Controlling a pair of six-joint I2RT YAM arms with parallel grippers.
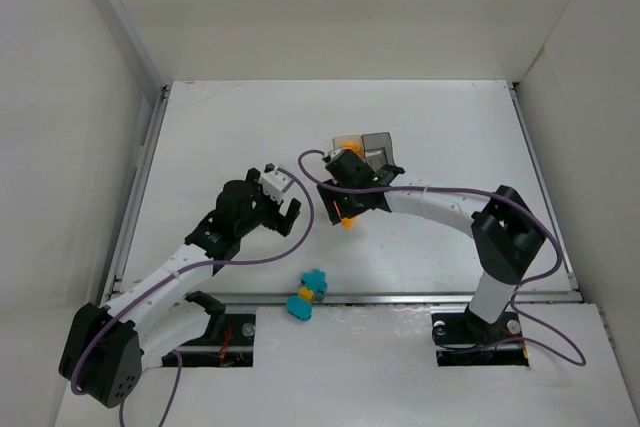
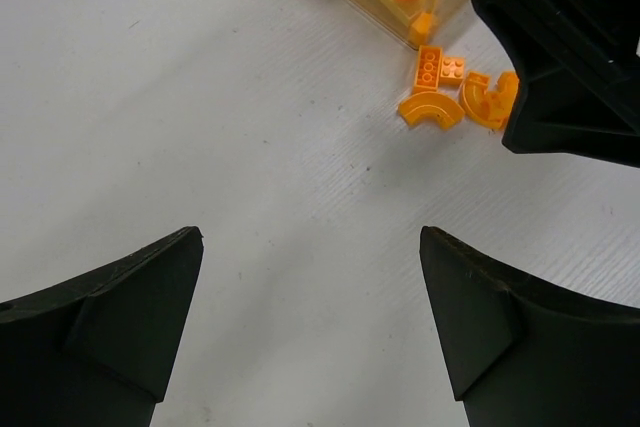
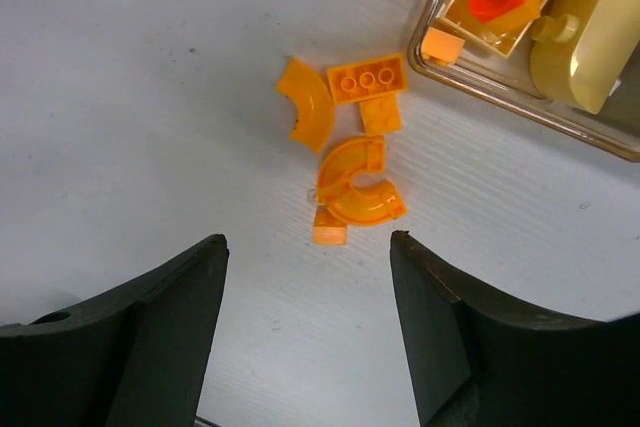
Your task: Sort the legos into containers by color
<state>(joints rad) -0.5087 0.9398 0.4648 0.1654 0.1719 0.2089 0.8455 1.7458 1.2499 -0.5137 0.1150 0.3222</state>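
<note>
Several loose orange legos (image 3: 350,147), curved and flat pieces, lie on the white table just ahead of my right gripper (image 3: 308,239), which is open and empty above them. They also show in the left wrist view (image 2: 440,92) and the top view (image 1: 346,219). The orange bin (image 3: 470,82) holds orange and pale yellow pieces; it shows in the top view (image 1: 346,142) joined to the grey bin (image 1: 382,147). A teal and yellow lego cluster (image 1: 308,293) lies at the table's near edge. My left gripper (image 2: 310,237) is open and empty over bare table, left of the orange pieces.
The right gripper's black body (image 2: 565,47) stands right of the orange legos in the left wrist view. White walls enclose the table on three sides. A metal rail (image 1: 400,298) runs along the near edge.
</note>
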